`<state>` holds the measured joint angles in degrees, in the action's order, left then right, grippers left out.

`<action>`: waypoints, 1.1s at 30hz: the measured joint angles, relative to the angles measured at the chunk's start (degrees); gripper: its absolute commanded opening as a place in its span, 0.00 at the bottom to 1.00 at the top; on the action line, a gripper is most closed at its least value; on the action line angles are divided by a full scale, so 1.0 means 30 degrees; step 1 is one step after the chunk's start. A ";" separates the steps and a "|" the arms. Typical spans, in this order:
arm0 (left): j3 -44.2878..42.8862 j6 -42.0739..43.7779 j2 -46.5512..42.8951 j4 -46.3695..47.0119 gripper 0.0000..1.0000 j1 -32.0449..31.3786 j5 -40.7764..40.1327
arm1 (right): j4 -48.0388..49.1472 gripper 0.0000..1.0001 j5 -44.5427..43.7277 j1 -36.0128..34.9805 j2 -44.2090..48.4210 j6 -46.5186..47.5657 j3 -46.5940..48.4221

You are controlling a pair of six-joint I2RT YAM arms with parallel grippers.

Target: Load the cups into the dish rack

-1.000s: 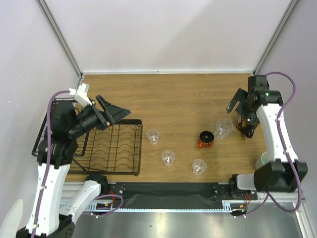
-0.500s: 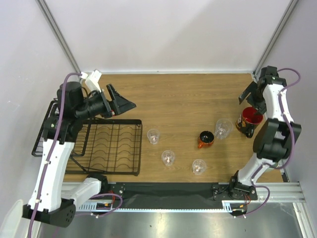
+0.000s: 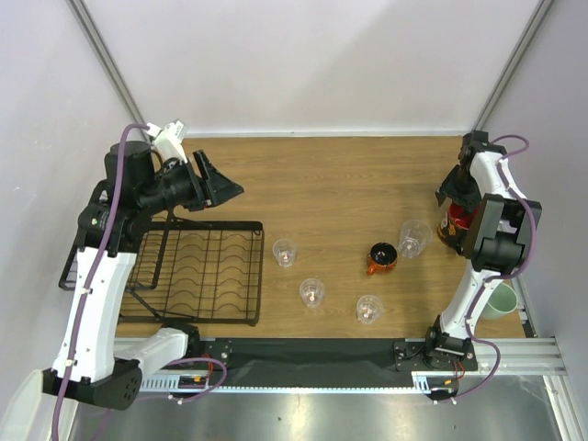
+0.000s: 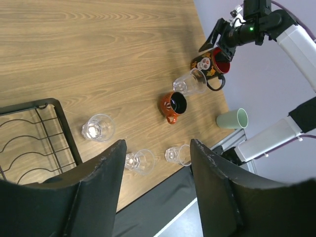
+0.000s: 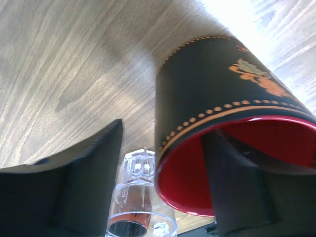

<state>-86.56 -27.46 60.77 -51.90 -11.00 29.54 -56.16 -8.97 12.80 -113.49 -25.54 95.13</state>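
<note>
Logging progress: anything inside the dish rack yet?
Nothing shows inside the dish rack: the flat grid section is bare wire. The taller basket end on the left is partly covered by the left arm, so what lies in that part cannot be seen.

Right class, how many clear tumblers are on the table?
4. One tumbler nearest the dish rack, a second and third toward the near edge, a fourth beside the dark mug. None seems hidden.

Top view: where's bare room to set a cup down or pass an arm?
Free: far half of the wooden table, along the back wall; black wire dish rack, its flat grid holds nothing. Crowded: near right, four clear tumblers, orange-red ribbed cup, dark patterned mug.
</note>
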 measured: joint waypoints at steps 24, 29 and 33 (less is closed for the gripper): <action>0.4998 -0.4379 -0.5231 0.3781 0.99 0.0000 0.0240 | 0.0874 0.00 0.2550 -0.0138 -0.0168 -0.1231 0.4663; 0.6725 -0.5340 -0.5938 0.5734 0.98 0.0000 0.0933 | 0.4677 0.00 0.5778 -0.0765 0.2783 -0.3912 0.2885; 0.7002 -0.5683 -0.5362 0.7286 0.99 -0.0408 0.0874 | 0.7293 0.00 0.9151 -0.1698 0.5246 -0.7242 0.1020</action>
<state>-65.56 -44.51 44.69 -30.04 -12.23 32.16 -34.28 18.48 7.70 -97.76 -47.27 98.19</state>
